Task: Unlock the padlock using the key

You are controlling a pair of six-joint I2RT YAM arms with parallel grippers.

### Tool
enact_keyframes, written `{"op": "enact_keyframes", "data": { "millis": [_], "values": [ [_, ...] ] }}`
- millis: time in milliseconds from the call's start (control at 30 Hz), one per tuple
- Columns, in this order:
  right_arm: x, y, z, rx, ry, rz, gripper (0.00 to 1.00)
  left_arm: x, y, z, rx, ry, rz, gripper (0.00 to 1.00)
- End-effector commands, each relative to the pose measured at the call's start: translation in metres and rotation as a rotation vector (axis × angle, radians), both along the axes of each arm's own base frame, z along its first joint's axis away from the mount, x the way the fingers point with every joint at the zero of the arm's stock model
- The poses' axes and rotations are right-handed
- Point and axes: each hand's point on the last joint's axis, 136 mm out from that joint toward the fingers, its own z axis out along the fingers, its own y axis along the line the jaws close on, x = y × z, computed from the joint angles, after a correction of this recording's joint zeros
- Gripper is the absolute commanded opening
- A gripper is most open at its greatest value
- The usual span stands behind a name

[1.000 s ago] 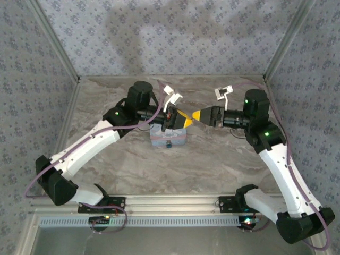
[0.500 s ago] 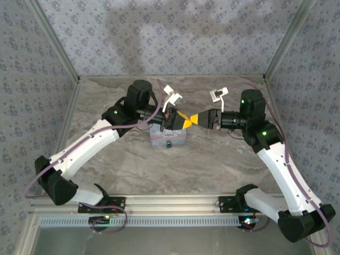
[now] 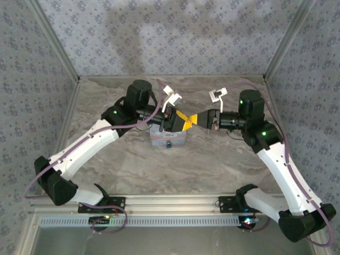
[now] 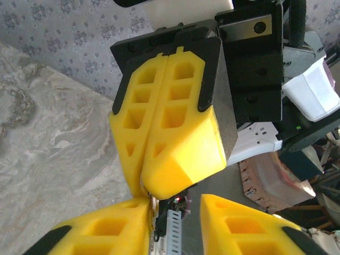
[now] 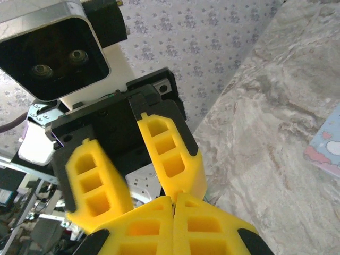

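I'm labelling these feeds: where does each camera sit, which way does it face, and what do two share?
Top external: above and behind the bases, looking down on the table; both arms, left gripper and right gripper tip to tip near the blue tin.
Left wrist: on the left arm, facing the shut right gripper; own open fingers at the bottom.
Right wrist: on the right arm, facing the open left gripper; own shut fingers at the bottom.
Shared: the wrist views face each other's gripper.
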Motion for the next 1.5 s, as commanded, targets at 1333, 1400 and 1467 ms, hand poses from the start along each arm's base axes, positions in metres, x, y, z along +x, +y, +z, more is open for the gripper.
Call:
{"op": "enact_keyframes", "data": {
  "millis": [1333,1400,1467],
  "values": [
    [0.000,-0.010,0.031,0.094,-0.093,-0.067,0.00,0.003,0.010,0.020,-0.102,-0.048,0.046,0.02],
    [0.000,-0.010,0.030,0.090,-0.092,-0.069,0.00,0.003,0.011,0.020,-0.103,-0.055,0.046,0.00],
    [0.001,-0.011,0.027,0.086,-0.088,-0.070,0.00,0.002,0.012,0.022,-0.102,-0.065,0.046,0.00]
  ]
}}
